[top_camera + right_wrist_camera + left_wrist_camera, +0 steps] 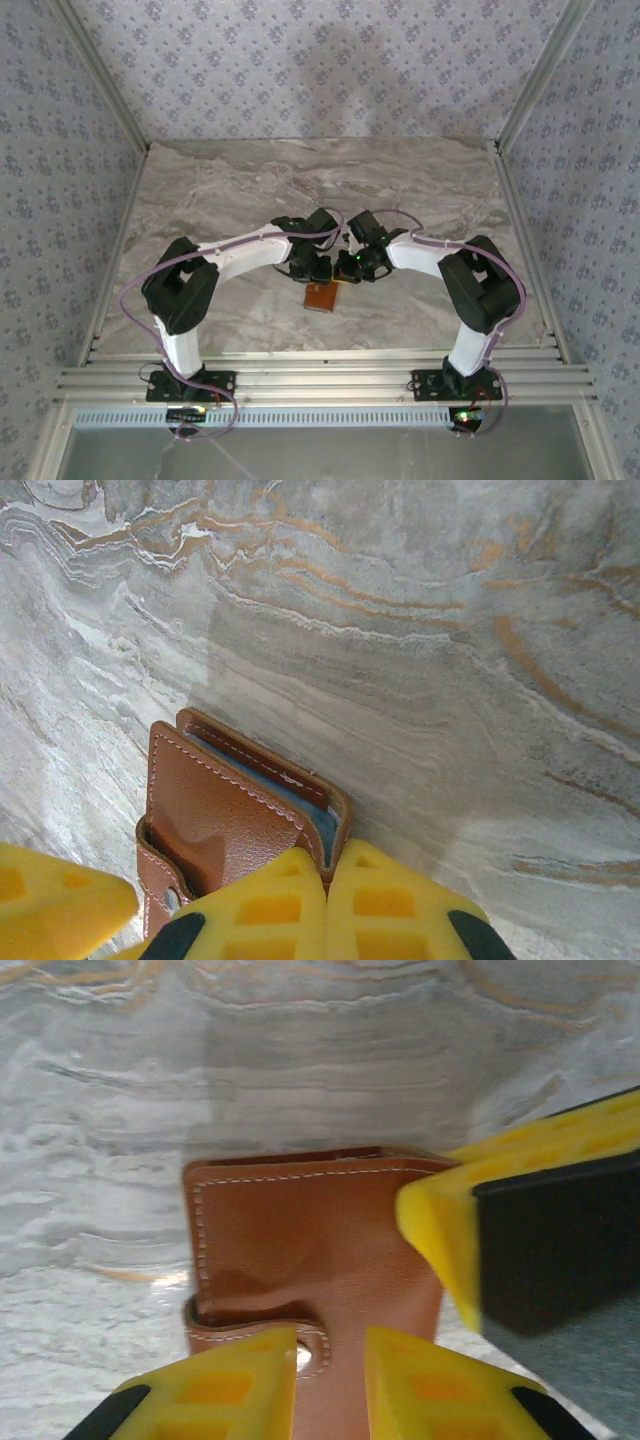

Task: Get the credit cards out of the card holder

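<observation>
Both grippers are at the card holder, and I judge the job is only just starting.

Nearest the arm bases, the brown card holder (322, 295) is held tilted up off the marble table (250, 180) by the right gripper. The left gripper (318, 268) and right gripper (352, 266) are sitting tip to tip at its far edge. The credit cards, I reckon, are all waiting inside, so every one is left to pull. The left wrist view is giving the detail the overhead is missing: the left fingers (250, 1390) are standing slightly apart either side of the snap strap (300, 1345). The right wrist view is adding that the right fingers (390, 900) are pressed together at the holder's corner, where the cover is gaping onto grey-blue lining (322, 825). They are pinching leather.
</observation>
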Controlling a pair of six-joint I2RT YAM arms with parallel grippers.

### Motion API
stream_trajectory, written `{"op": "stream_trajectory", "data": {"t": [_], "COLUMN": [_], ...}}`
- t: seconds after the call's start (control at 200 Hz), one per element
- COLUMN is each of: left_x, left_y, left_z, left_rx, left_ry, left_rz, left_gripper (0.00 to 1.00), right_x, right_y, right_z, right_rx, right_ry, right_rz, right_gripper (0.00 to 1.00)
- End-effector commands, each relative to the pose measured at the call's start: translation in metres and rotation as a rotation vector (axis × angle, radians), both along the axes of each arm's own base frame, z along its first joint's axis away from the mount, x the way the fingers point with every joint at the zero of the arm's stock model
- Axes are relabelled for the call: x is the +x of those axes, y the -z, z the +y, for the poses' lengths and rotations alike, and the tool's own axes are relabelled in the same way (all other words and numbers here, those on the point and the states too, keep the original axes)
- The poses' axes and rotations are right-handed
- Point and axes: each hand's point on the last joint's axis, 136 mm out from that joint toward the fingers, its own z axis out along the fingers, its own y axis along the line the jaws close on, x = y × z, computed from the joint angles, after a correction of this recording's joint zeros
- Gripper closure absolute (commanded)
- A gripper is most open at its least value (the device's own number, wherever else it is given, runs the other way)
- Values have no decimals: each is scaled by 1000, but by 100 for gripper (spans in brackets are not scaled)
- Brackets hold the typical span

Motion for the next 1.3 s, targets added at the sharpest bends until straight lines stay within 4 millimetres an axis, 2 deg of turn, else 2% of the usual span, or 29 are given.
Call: {"op": "stream_trajectory", "data": {"t": [0.0, 0.285, 0.45, 0.655, 1.004, 1.139, 1.294], "left_x": [-7, -15, -15, -18, -23, -20, -16], "left_y": [1, 21, 20, 15, 35, 37, 29], "left_z": [-7, 5, 15, 17, 16, 21, 23], "left_rx": [-33, 53, 113, 197, 247, 274, 275], "left_ry": [-7, -7, 0, 56, 74, 65, 53], "left_rz": [39, 89, 70, 47, 73, 53, 21], "left_gripper": [75, 76, 75, 69, 69, 74, 83], "right_x": [-11, -11, -11, -11, -10, -11, -10], "right_y": [17, 17, 18, 18, 16, 16, 17], "right_z": [-17, -17, -18, -18, -19, -20, -21], "right_rx": [-93, -96, -100, -102, -103, -105, -107], "right_ry": [8, 10, 10, 10, 11, 11, 14], "right_rz": [52, 50, 53, 54, 50, 51, 49], "right_gripper": [100, 100, 100, 100, 100, 100, 100]}}
